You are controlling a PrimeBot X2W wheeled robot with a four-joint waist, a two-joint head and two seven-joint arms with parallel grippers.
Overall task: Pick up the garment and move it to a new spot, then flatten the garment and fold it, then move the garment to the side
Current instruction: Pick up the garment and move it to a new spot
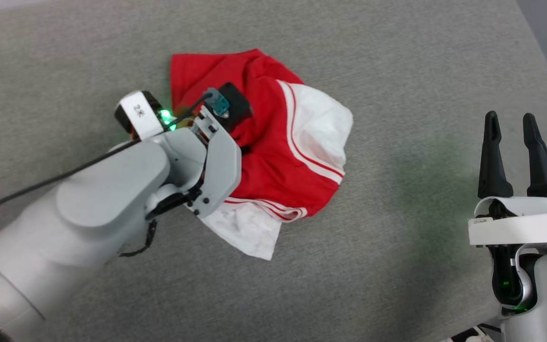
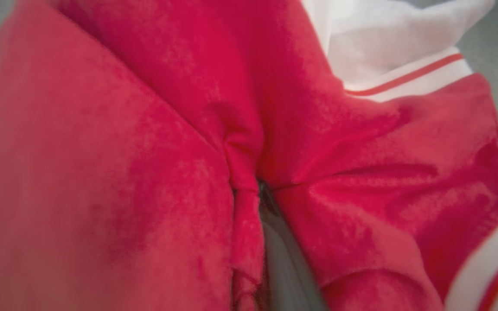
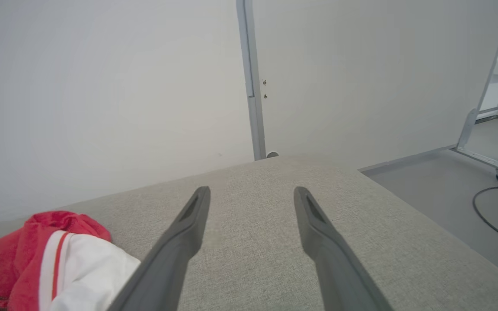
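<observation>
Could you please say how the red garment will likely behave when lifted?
The garment lies crumpled in soft folds, so it will probably hang floppy. The thin cloth looks light. Its loose white corner may trail and drag.

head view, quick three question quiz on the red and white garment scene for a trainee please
1. True or false: the right end effector, with two long dark fingers, is shut on the crumpled bright red and white fabric garment.
2. The garment lies on: A) a grey woven fabric surface; B) a wooden table; C) a tiled floor.
3. Which pale grey robot arm reaches over the garment?
Key: 1 false, it stands open, apart from the garment; 2 A; 3 the left arm.
</observation>
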